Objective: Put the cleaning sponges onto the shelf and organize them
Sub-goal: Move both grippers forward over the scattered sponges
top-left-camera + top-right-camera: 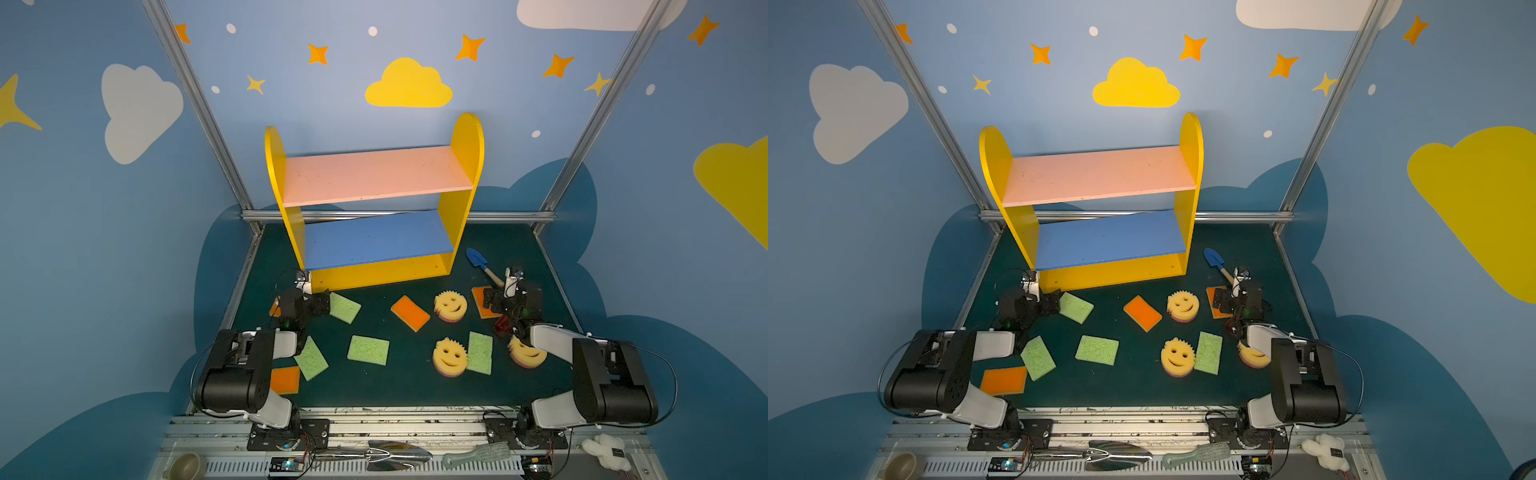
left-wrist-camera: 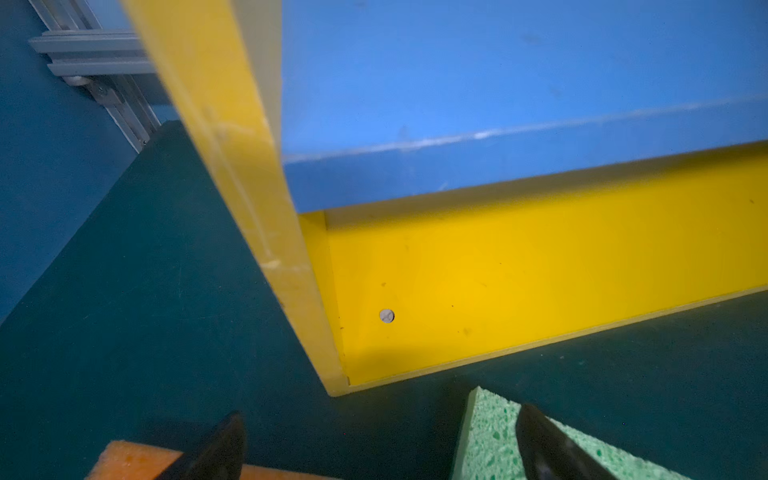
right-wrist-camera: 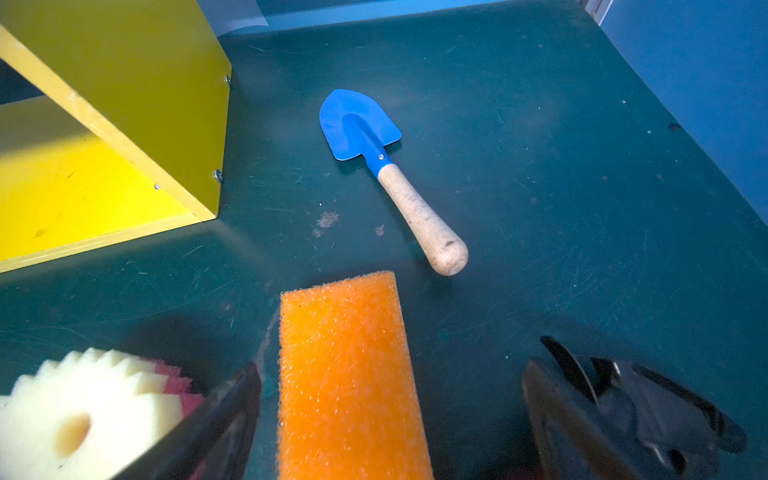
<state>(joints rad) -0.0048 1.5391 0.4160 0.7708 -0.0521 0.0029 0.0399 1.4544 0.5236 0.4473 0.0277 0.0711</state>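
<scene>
The shelf stands at the back of the green mat, its pink board and blue board bare. Several cleaning sponges lie loose on the mat: green ones, orange-topped ones and smiley faces. My left gripper hangs open by the shelf's front left corner, one finger over a green sponge, the other over an orange one. My right gripper is open, its fingers on either side of an orange sponge, apart from it. A smiley sponge lies beside it.
A blue toy shovel lies right of the shelf, just beyond the right gripper. Metal frame rails border the mat. On the front ledge are a metal scoop, a brush, a bowl and a white plush.
</scene>
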